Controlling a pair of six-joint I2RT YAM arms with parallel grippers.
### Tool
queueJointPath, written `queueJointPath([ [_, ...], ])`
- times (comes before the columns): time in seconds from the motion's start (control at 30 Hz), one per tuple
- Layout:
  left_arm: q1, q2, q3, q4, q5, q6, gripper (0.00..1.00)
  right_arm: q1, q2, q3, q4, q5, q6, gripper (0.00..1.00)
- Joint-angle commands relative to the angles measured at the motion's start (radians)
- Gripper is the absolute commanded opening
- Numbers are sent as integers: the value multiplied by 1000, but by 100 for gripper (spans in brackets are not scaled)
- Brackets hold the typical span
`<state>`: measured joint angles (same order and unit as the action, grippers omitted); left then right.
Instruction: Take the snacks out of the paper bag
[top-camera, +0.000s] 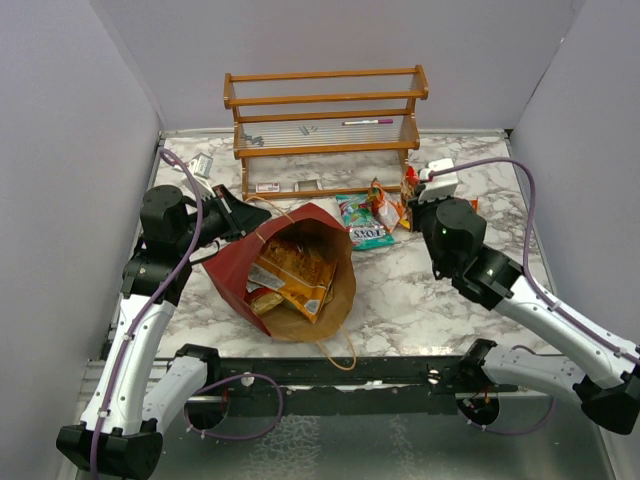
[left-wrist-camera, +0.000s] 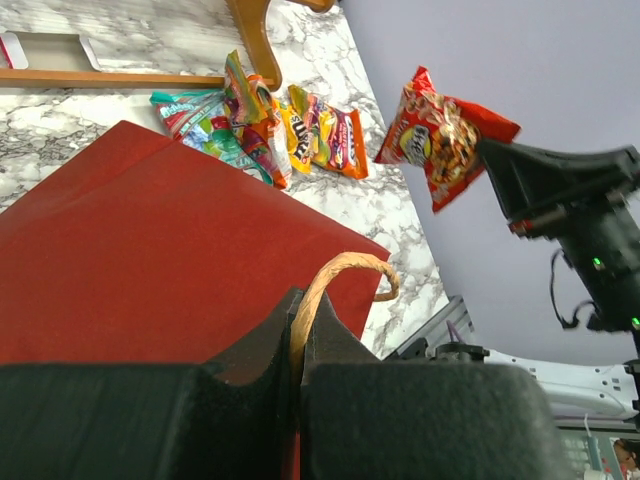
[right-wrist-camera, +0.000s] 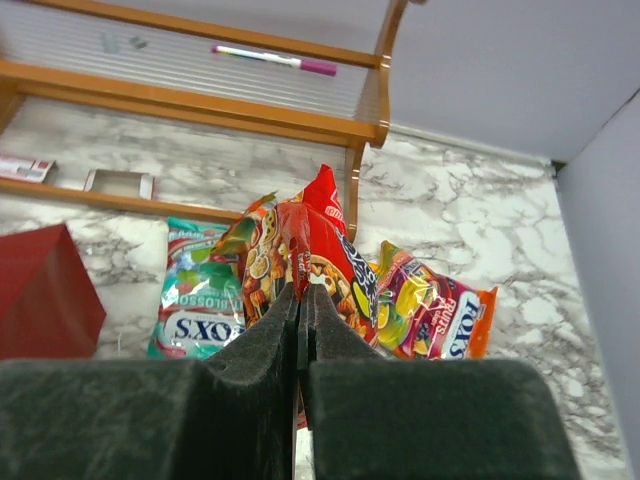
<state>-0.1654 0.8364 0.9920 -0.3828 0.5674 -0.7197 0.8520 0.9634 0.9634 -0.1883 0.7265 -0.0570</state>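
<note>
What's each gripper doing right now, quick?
Left gripper: shut on the bag handle.
Right gripper: shut on a red packet.

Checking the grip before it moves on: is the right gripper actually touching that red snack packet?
Touching. The right wrist view shows the right gripper shut on the red packet, with the packet's upper edge pinched in the closed jaws and no gap.

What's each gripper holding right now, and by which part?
Left gripper pinches the paper bag by its twine handle. Right gripper holds a red snack packet by one edge, in the air.
</note>
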Motion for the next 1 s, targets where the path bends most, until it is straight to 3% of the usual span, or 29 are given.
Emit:
queueJointPath([
  [0.0,2,-4,21,22,15,-3,0,-183,55,-33,98,-243,158,2],
  [0.17,2,-6,19,27,18,-7,0,-378,158,-79,234,-439,309,1],
  [0.33,1,-7,-16,101,68,-49,0,-478,304,-88,374,-470,460,1],
  [0.57,2,18,-30,129,110,-58,0,-551,369,-103,497,-404,499,1],
  [0.7,2,40,-11,126,140,-53,0,-657,420,-119,525,-453,605,1],
  [0.8,1,45,-4,126,164,-41,0,-758,436,-130,534,-575,718,1],
  [0.97,1,52,2,110,185,-20,0,-800,491,-145,634,-646,684,1],
])
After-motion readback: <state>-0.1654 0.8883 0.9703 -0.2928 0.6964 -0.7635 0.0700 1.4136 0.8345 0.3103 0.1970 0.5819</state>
